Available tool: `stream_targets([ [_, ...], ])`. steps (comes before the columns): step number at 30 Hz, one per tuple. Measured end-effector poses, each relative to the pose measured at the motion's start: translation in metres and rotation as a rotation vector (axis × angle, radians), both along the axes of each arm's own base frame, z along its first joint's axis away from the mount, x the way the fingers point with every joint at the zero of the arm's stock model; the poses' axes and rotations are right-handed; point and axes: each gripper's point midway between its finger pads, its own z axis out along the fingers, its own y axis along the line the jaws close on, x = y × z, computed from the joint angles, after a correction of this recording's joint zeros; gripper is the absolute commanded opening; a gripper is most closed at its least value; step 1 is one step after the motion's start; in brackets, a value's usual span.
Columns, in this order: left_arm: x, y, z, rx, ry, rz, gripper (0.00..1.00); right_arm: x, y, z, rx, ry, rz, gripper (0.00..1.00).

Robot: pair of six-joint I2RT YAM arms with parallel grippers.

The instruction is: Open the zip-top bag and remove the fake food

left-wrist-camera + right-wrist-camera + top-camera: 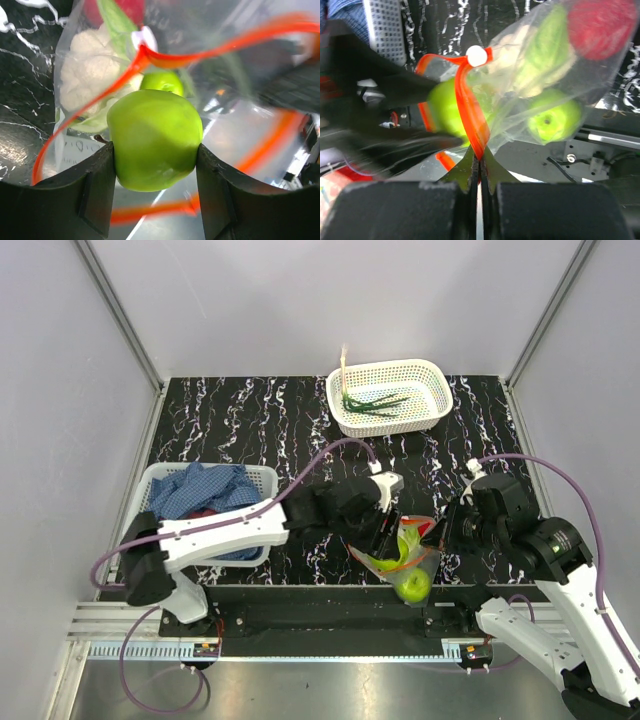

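The clear zip-top bag [412, 558] hangs at the table's front edge, its orange-red zip strip [470, 112] open. My right gripper [480, 161] is shut on the strip and holds the bag up. My left gripper [156, 152] reaches into the bag's mouth and is shut on a lime-green round fruit [154, 139]. Inside the bag lie a second green fruit [554, 119], a pale cabbage-like piece [92, 75] and a red piece [597, 22]. A green onion [372, 402] lies in the far white basket [432, 373]. In the top view the left gripper [385, 535] is in the bag's mouth.
A white basket [152, 480] with blue cloth [205, 490] and a bit of red cloth stands at the left, under the left arm. The table's front rail [320, 615] runs just below the bag. Grey walls enclose the black marbled table [250, 420].
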Motion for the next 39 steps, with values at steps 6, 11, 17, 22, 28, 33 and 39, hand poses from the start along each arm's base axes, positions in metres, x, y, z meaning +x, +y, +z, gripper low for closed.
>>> stream_targets([
  [6, -0.005, 0.014, 0.063, -0.149, -0.061, 0.01, 0.0, 0.001, -0.012, -0.007, -0.059, 0.006, -0.044, 0.0],
  [11, -0.006, 0.026, 0.113, -0.277, -0.123, 0.024, 0.0, 0.002, -0.018, -0.006, -0.085, -0.002, -0.067, 0.0],
  [17, 0.042, 0.035, 0.154, -0.31, -0.346, 0.223, 0.0, 0.002, -0.02, 0.0, -0.081, -0.023, -0.073, 0.0],
  [22, 0.109, 0.043, 0.178, -0.255, -0.609, 0.398, 0.0, 0.001, -0.021, 0.005, -0.074, -0.029, -0.074, 0.0],
  [28, 0.214, 0.064, 0.153, -0.104, -0.758, 0.56, 0.0, 0.006, -0.019, 0.004, -0.088, -0.02, -0.074, 0.0],
  [33, 0.287, 0.079, 0.115, 0.031, -0.849, 0.643, 0.0, 0.013, -0.018, 0.002, -0.105, -0.025, -0.073, 0.0],
  [39, 0.341, 0.063, 0.076, 0.093, -0.912, 0.639, 0.0, 0.014, -0.015, 0.007, -0.082, -0.048, -0.069, 0.0],
])
